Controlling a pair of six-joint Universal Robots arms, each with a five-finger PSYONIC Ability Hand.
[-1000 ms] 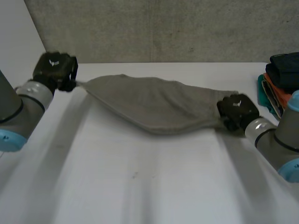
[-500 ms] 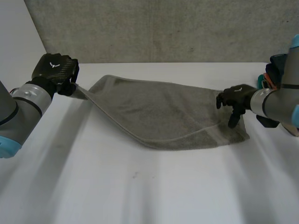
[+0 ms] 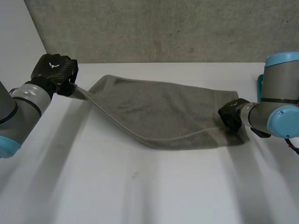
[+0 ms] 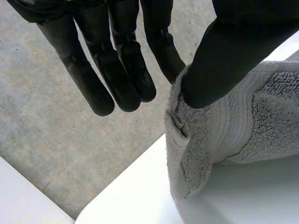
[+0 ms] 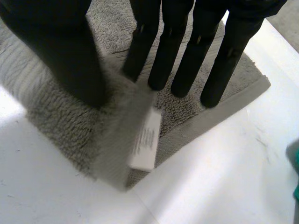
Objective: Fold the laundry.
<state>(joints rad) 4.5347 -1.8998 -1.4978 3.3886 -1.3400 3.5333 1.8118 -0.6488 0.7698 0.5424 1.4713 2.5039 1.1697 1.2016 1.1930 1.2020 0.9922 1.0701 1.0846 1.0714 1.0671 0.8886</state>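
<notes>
White tabletop runs back to a grey concrete wall, and across its far half lies the one piece of laundry we are working on, a grey towel. It is stretched out sideways between our two hands.

Our left hand holds the towel's left corner up off the tabletop. In the left wrist view, the thumb presses the hemmed corner against the nearest of the straight fingers, while the rest hang free beside it.

Our right hand is down on the towel's right end, which rests on the tabletop. In the right wrist view its fingers are straight and point down onto the cloth. A raised ridge of towel carrying a white label stands between them and the thumb, so we judge that it is pinched there, though not firmly.

We judge this to be the spreading step: no fold is made yet, and the near edge sags in a curve. The next move calls for a sure hold on the right corner. We then need an even pull from both hands so the towel lies flat and square before one end is carried over the other.
</notes>
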